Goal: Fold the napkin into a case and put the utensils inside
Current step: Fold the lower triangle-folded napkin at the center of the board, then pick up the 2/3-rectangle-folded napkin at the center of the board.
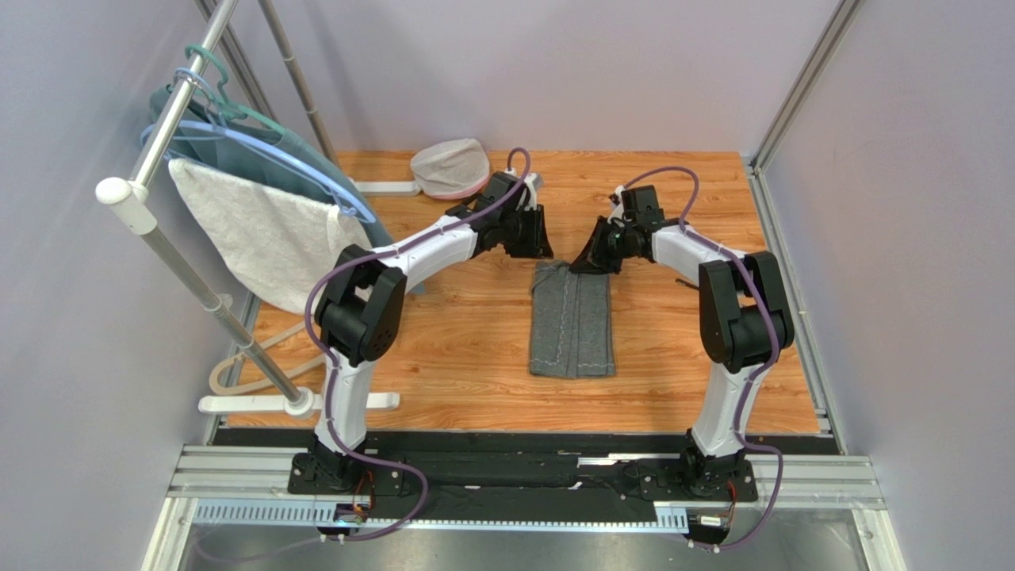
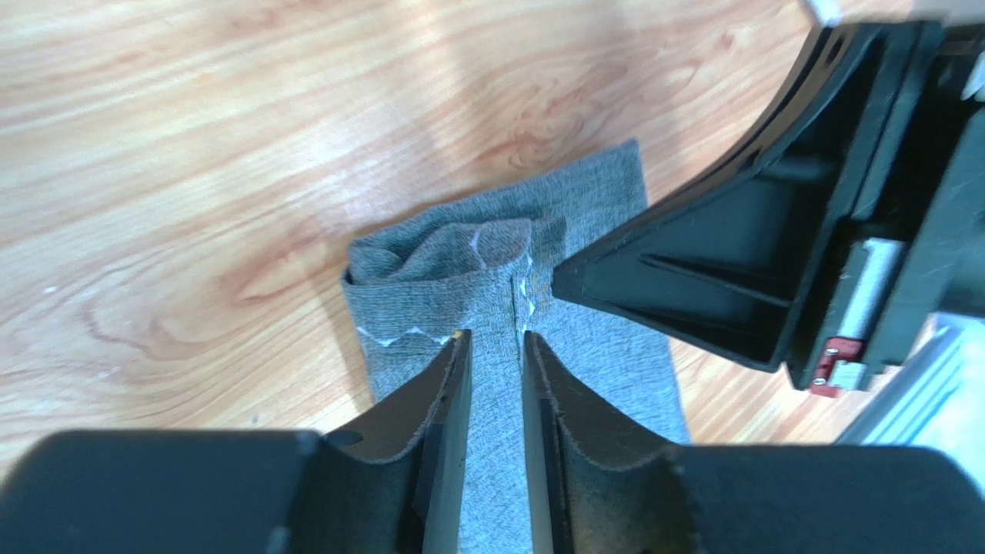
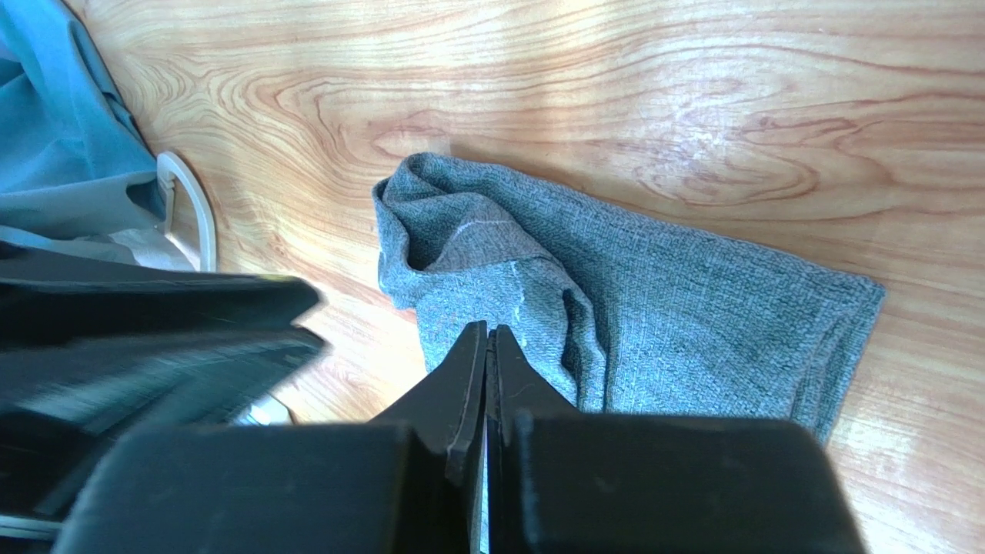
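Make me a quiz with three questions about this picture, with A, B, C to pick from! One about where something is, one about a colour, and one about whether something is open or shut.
1. Where does the napkin lie?
A) on the wooden table
B) over the clothes rack
C) on the floor

2. What colour is the napkin?
A) red
B) yellow
C) dark grey

3. How do the jaws of the right gripper stand?
A) wide open
B) shut together
C) closed round a spoon

Answers:
1 A: in the top view it lies folded narrow on the wood.
2 C: the cloth looks grey in every view.
3 B: the right wrist view shows no gap between its fingers.
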Tool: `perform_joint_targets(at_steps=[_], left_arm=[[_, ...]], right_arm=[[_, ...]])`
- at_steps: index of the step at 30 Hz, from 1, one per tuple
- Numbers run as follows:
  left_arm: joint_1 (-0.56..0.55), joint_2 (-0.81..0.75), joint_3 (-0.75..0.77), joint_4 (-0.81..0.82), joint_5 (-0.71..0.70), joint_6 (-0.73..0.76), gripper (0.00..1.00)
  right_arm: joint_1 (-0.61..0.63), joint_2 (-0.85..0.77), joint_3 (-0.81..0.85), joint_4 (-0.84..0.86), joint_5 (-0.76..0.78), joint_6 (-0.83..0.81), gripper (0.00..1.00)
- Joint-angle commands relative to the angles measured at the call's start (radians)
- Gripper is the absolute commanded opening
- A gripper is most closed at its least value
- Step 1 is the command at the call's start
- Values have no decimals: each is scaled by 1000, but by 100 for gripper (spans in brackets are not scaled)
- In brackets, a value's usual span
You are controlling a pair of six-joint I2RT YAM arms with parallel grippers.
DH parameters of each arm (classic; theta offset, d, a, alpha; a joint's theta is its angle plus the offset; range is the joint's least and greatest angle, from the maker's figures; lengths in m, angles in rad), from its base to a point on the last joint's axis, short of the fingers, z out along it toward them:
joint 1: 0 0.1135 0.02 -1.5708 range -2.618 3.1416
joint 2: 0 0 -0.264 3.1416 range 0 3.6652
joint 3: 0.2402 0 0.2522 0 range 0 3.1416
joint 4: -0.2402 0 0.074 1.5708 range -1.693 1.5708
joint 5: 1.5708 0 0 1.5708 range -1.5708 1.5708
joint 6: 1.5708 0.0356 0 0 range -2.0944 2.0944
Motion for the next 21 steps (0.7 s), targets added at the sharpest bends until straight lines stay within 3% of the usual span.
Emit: perform_joint_targets(at_steps=[1, 8, 15, 21], left_arm=[[29, -60, -8, 6, 24, -43, 27], [41, -39, -41, -17, 3, -71, 13], [50, -57, -58, -50, -51, -77, 10], [50, -59, -68, -35, -13, -94, 9]], right_arm=[[0, -47, 53, -19, -3, -25, 0], [42, -3, 134, -25, -32, -11, 0], [81, 103, 260, -39, -65, 18, 0], [68, 123, 207, -36, -57, 0, 0]])
